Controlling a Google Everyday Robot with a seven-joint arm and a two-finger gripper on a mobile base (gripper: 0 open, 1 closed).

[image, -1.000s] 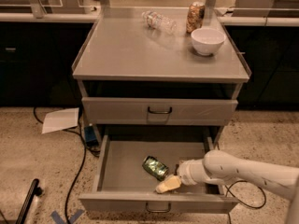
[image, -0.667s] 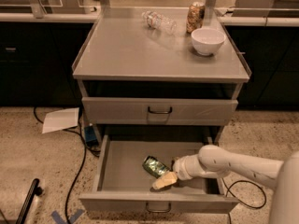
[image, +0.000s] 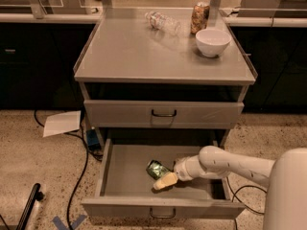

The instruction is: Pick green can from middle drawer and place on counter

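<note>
The green can [image: 156, 169] lies on its side on the flat grey bottom of the open drawer [image: 127, 178], near the middle. My gripper [image: 164, 181] reaches in from the right on a white arm and sits just beside and in front of the can, its cream-coloured fingertips [image: 166, 180] right next to it. The grey counter [image: 129, 51] tops the cabinet above, with the shut upper drawer [image: 163, 113] under it.
On the counter stand a white bowl [image: 212, 41], an upright patterned can [image: 200, 17] and a clear plastic bottle [image: 162, 21] lying on its side. A sheet of paper [image: 62, 123] and cables [image: 79, 171] lie on the speckled floor at left.
My arm has pushed further left into the drawer, bringing the gripper closer to the green can. The can has not moved.
</note>
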